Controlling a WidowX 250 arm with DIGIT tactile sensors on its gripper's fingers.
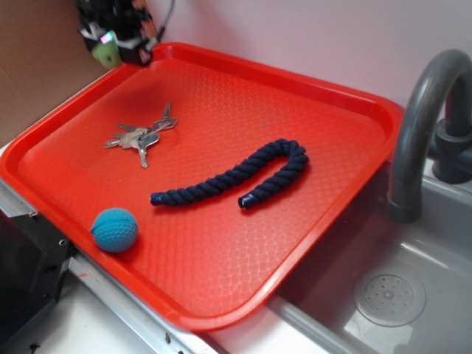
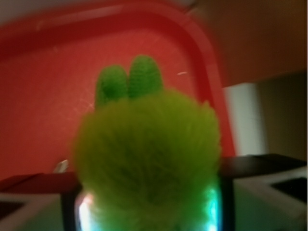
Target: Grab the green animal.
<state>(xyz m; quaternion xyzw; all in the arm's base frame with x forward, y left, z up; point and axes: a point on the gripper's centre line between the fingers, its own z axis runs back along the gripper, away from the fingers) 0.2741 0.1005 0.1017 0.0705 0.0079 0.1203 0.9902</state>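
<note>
Wrist view is filling up with the fuzzy lime-green plush animal, its soft body sitting right between my fingers, whose pale pads are showing at the bottom left and bottom right of the picture. I am clenching my black gripper on that toy, so I am judging the grab itself as done. Two small knitted green limbs are poking out from the far end of the plush, over the tray floor.

In the exterior view my gripper is hanging at the far left corner of the wide red plastic tray, and a bit of the green animal is peeking out beneath it. It looks raised off the tray there, not resting on it, though the corner is cropped and I cannot be sure how high. What remains, in my judgement, is only keeping the hold secure; the soft pile could slip if my squeeze loosens.

The tray is holding three other things. A bunch of metal keys is lying in the left half of the tray, nearest my corner. A dark navy twisted rope toy, bent into a hook, is lying across the tray's middle. A teal knitted ball is sitting against the tray's near left rim. Beside the tray's right rim, a grey sink basin is lying empty, with a grey curved faucet arching over it.
</note>
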